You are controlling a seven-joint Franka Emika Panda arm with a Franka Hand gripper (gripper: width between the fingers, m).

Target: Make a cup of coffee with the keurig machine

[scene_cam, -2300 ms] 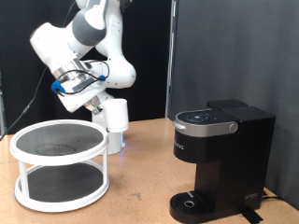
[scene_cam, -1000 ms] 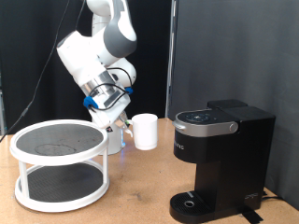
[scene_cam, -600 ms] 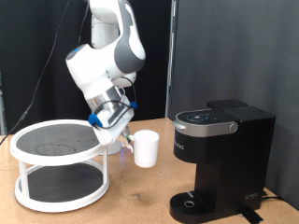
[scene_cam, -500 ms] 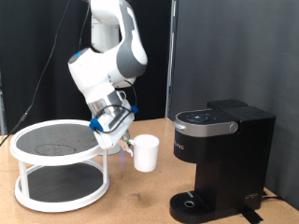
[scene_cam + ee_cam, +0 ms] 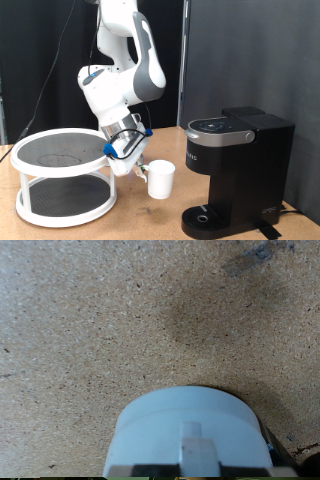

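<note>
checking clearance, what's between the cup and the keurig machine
Nothing: in the exterior view only bare tabletop separates the cup from the keurig machine.

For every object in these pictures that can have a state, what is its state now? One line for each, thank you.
cup: upright, carried by its handle side, between the rack and the machine.
gripper: shut on the cup, low above the table.
keurig machine: lid closed, nothing on its drip base.
two-tier round rack: standing on the table, both shelves bare.
</note>
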